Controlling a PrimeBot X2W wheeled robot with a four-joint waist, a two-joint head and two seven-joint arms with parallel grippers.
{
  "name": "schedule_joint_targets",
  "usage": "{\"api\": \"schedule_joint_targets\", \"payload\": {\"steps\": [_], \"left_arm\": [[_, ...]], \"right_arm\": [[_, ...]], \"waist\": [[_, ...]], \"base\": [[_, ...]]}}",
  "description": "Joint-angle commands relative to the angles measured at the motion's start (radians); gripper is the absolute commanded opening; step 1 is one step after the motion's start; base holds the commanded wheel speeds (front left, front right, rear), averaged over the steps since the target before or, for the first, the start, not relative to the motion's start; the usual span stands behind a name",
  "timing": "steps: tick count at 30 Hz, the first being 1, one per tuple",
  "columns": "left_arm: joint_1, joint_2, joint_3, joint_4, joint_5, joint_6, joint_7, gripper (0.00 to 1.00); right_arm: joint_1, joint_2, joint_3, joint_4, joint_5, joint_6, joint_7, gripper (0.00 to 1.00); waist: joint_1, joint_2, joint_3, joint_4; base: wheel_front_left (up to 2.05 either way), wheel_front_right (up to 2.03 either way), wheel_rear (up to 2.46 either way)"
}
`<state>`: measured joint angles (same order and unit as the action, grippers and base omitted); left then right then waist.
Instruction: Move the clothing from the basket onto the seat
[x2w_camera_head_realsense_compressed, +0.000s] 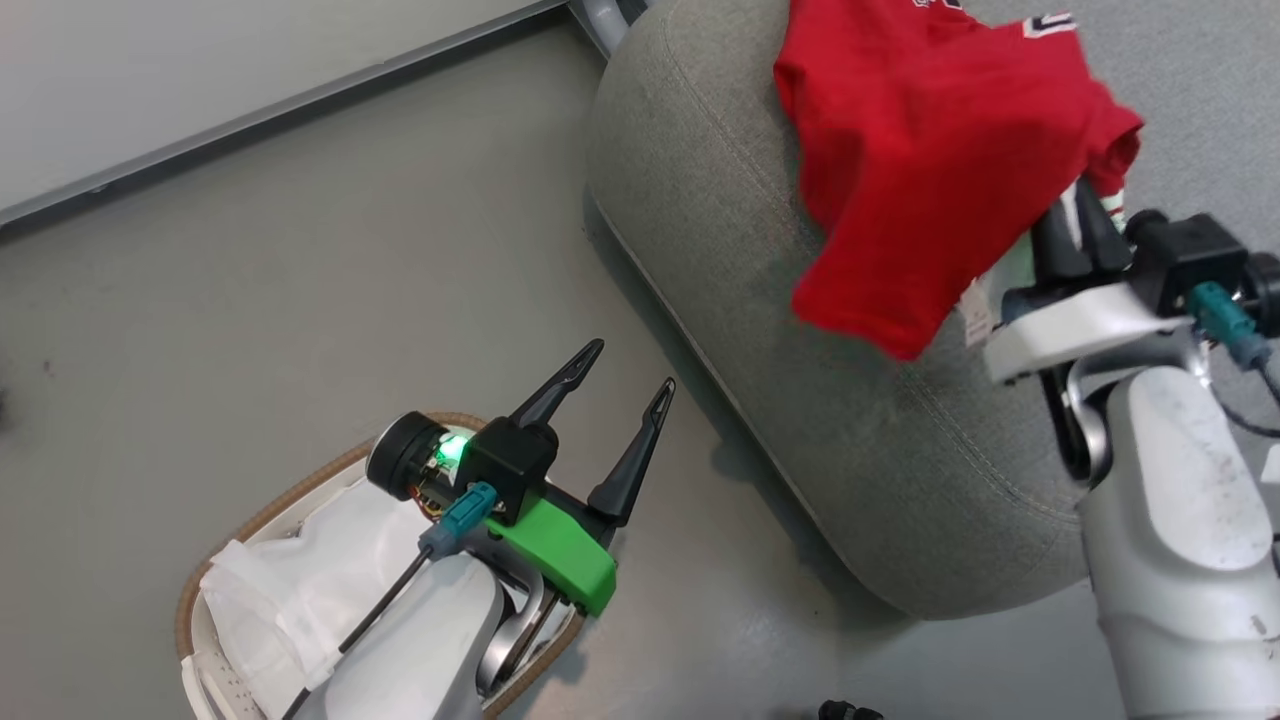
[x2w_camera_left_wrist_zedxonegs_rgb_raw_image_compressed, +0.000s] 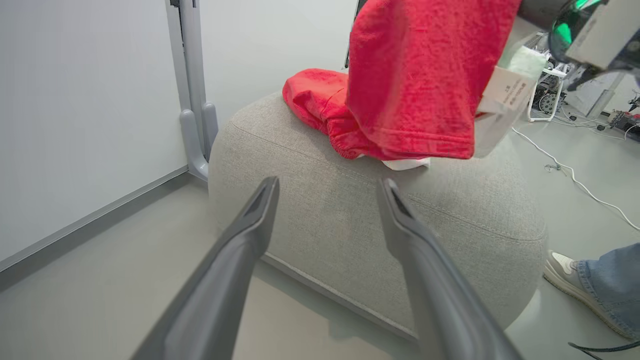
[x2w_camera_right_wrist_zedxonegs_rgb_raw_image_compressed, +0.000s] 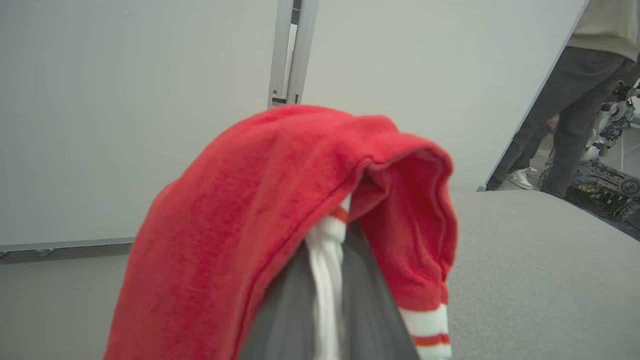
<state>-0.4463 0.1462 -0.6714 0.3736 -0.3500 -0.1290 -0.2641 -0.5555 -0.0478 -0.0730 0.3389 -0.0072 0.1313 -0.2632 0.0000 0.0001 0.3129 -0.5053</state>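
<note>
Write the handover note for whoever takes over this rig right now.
Right gripper: shut on a red garment, which hangs over the seat, not yet released.
Left gripper: open, empty, over the floor between the basket and the seat.
Done: a second red piece lies on the seat.
Left: set the held garment down. Then check the basket: its visible part holds white lining, and the left arm hides the rest.

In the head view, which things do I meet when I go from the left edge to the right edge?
basket → left gripper → clothing → right gripper
</note>
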Motion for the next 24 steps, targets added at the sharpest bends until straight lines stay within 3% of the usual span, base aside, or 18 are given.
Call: {"api": "schedule_joint_targets", "payload": {"steps": [1, 3, 9, 16, 21, 24], "left_arm": [[-0.021, 0.009, 0.001, -0.001, 0.003, -0.003, 0.0, 1.0], [-0.03, 0.005, -0.005, 0.0, 0.005, -0.003, 0.0, 1.0], [-0.058, 0.001, -0.028, 0.0, 0.008, -0.003, 0.0, 1.0], [-0.086, 0.007, -0.035, -0.007, 0.013, -0.003, 0.0, 1.0], [-0.092, 0.008, -0.029, -0.01, 0.021, -0.003, 0.0, 1.0], [-0.09, 0.008, -0.025, -0.014, 0.024, -0.003, 0.0, 1.0]], "right_arm": [[-0.044, -0.005, -0.033, 0.008, -0.032, -0.001, -0.002, 0.0], [-0.102, -0.01, -0.083, 0.031, -0.07, -0.001, -0.002, 0.0], [-0.275, -0.155, -0.153, 0.142, -0.146, -0.001, 0.004, 0.0], [-0.453, -0.373, -0.179, 0.277, -0.113, -0.001, 0.118, 0.0], [-0.493, -0.462, -0.172, 0.403, -0.059, -0.001, 0.208, 0.0], [-0.481, -0.474, -0.152, 0.487, -0.014, -0.001, 0.241, 0.0]], "waist": [[0.0, -0.0001, 0.03, 0.028], [0.0, -0.0001, 0.045, 0.057], [0.0, -0.0001, 0.094, 0.163], [0.0, -0.0001, 0.165, 0.279], [0.0, -0.0001, 0.209, 0.328], [0.0, -0.0001, 0.226, 0.345]], "base": [[0.0, 0.0, 0.0], [0.0, 0.0, 0.0], [0.0, 0.0, 0.0], [0.0, 0.0, 0.0], [0.0, 0.0, 0.0], [0.0, 0.0, 0.0]]}}
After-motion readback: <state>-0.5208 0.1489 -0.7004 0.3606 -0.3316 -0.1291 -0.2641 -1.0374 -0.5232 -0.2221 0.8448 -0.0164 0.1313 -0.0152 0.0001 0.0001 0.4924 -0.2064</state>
